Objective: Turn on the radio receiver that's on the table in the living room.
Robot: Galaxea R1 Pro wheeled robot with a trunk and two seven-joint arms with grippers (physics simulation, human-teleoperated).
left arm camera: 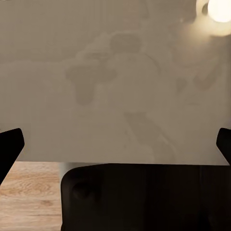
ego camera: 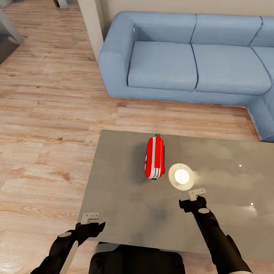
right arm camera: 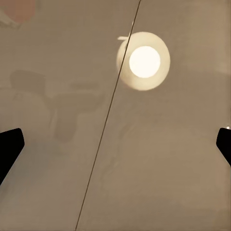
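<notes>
Red with white stripes, the radio receiver (ego camera: 154, 158) lies on the glossy grey-taupe table (ego camera: 125, 205), toward the far edge of the top, its long side running away from the robot. Just beside the radio receiver, on the side of the right arm, a bright round light reflection (ego camera: 181, 176) glows on the table; it shows again in the right wrist view (right arm camera: 144, 61), crossed by a thin dark seam (right arm camera: 108, 115) in the surface.

Nearer than the radio receiver and past the reflection, the right gripper (ego camera: 197, 194) hangs over the table, apart from the radio receiver and holding nothing; its jaws are spread wide, with the dark fingertips (right arm camera: 9, 147) at opposite edges of the wrist picture. The left gripper (ego camera: 90, 218) hangs well apart from the radio receiver, over the table's near edge, jaws likewise spread and empty, its fingertips (left arm camera: 9, 147) far apart above the table top (left arm camera: 115, 96) and a strip of wood floor (left arm camera: 29, 192).

Beyond the radio receiver and the table's far edge, across light plank floor (ego camera: 45, 114), stands a blue sofa (ego camera: 190, 61).
</notes>
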